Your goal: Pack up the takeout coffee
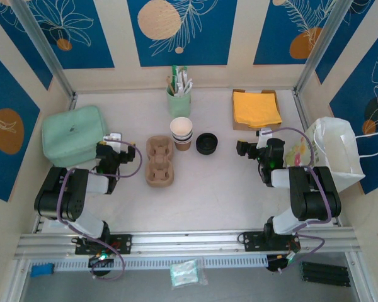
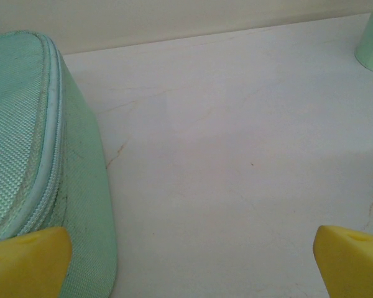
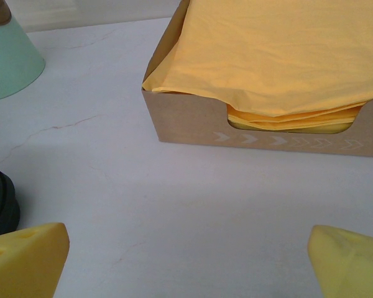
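Pale, smooth table [image 1: 208,195] lies under both arms, with blue leafy walls all around. The left gripper [image 2: 186,264] has its yellow fingertips [image 2: 25,261] spread wide apart, and just bare table shows between them. The right gripper [image 3: 186,264] is spread wide too and holds nothing.

Between the two grippers, out on the table, stand the paper cups [image 1: 181,133]. They are brown with white rims, tucked one inside the other, and the top one is open. The black lids [image 1: 206,143] sit just beside the cups, on the side nearer the right gripper. From the right wrist they look dark and ribbed, low on the table, near that gripper's left finger.

A soft mint bag [image 2: 31,155] with a zip around its edge lies just beside the left gripper's left finger. It is zipped shut. To the right of the left gripper, near it, lies a brown cup carrier [image 1: 159,160] with round hollows.

Ahead of the right gripper sits a brown card box [image 3: 193,127] with yellow napkins [image 3: 280,49] piled in it, spilling over the front edge. Farther ahead of both grippers stands a mint cup [image 1: 179,100] with sticks and packets poking out of it. To the right of the right gripper a white paper bag [image 1: 331,151] stands upright; I cannot tell what is in it.
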